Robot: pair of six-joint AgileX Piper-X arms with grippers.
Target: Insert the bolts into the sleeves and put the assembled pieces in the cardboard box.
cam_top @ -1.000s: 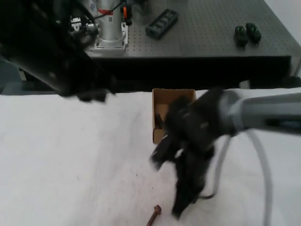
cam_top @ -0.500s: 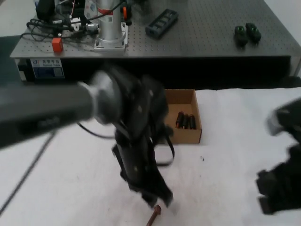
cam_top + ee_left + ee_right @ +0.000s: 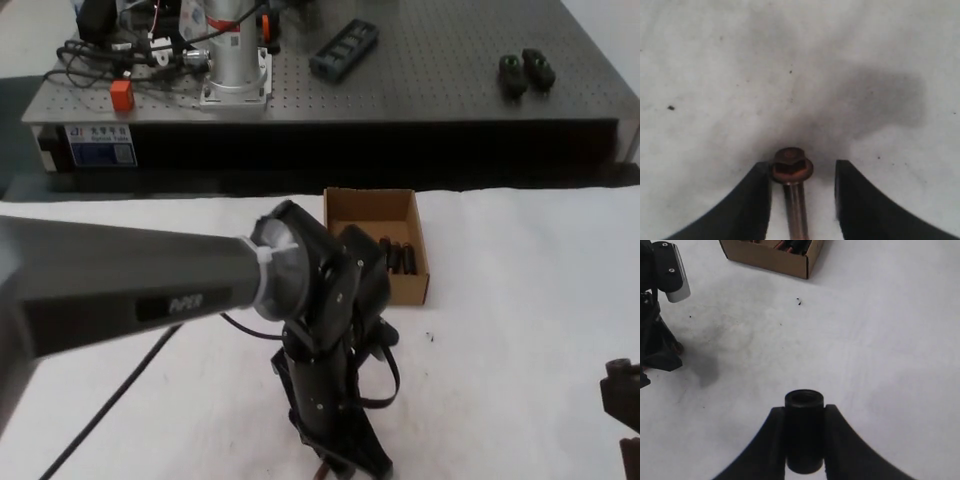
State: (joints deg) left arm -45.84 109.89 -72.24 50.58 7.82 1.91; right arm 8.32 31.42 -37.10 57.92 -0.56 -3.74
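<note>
A rusty brown bolt (image 3: 791, 165) lies on the white cloth between the fingers of my left gripper (image 3: 801, 167). The fingers are open, one close against the bolt's head and the other apart from it. From above, the left gripper (image 3: 345, 452) points down at the cloth's front edge, covering most of the bolt (image 3: 322, 472). My right gripper (image 3: 805, 412) is shut on a black sleeve (image 3: 804, 437), bore facing out, and sits low at the right edge (image 3: 625, 415). The cardboard box (image 3: 352, 206) holds several black assembled pieces (image 3: 396, 256).
The left arm's cable (image 3: 120, 395) trails over the cloth at the left. A dark perforated bench (image 3: 450, 70) with a metal post, a black tray and small black parts stands behind the box. White cloth (image 3: 520, 300) lies open between the two grippers.
The right arm swung from the middle of the cloth out to the right edge. The left arm came in from the left and settled down over the bolt.
</note>
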